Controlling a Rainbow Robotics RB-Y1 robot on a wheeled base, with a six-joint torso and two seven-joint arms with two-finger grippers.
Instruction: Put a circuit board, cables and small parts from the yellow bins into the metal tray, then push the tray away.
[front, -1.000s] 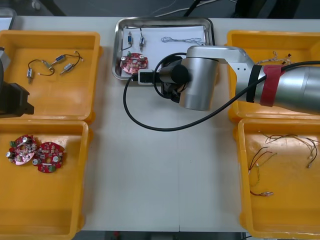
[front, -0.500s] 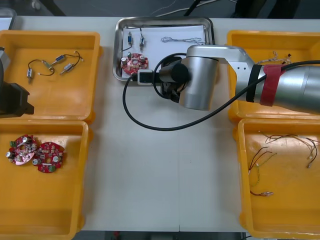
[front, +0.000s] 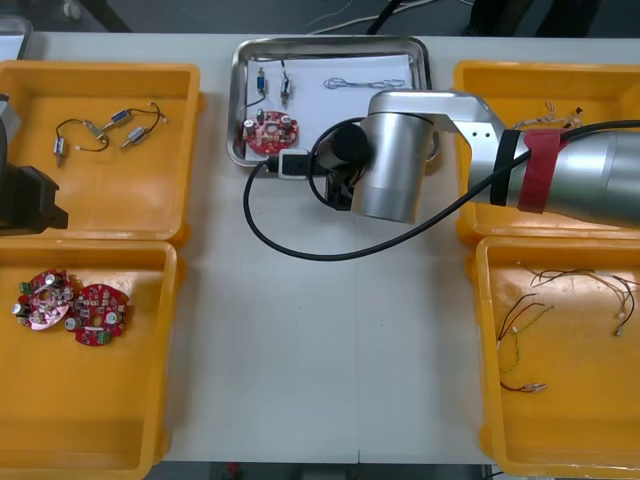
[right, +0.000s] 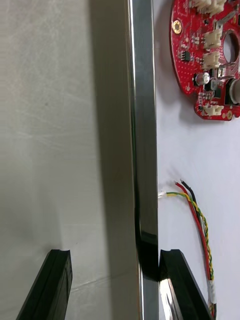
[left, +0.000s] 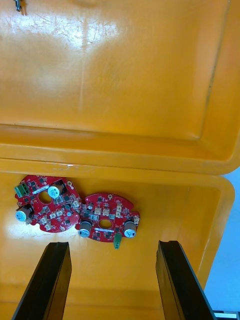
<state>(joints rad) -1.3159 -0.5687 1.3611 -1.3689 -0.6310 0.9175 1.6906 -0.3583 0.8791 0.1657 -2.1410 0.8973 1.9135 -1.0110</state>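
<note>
Rim of the metal tray (right: 142, 125) stands between the fingers (right: 52, 285) of the right end effector (right: 115, 255), spread and empty: one inside the tray beside a red and yellow cable (right: 200, 225), one outside. A circuit board (right: 207, 60) lies in it too. Left of the tray, the left end effector (left: 112, 245) hangs open and empty over a yellow bin (left: 205, 220).

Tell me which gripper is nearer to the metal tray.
Right. The right gripper straddles the near rim of the metal tray, fingers open; the left gripper hangs over the left yellow bins, well away from it.
</note>
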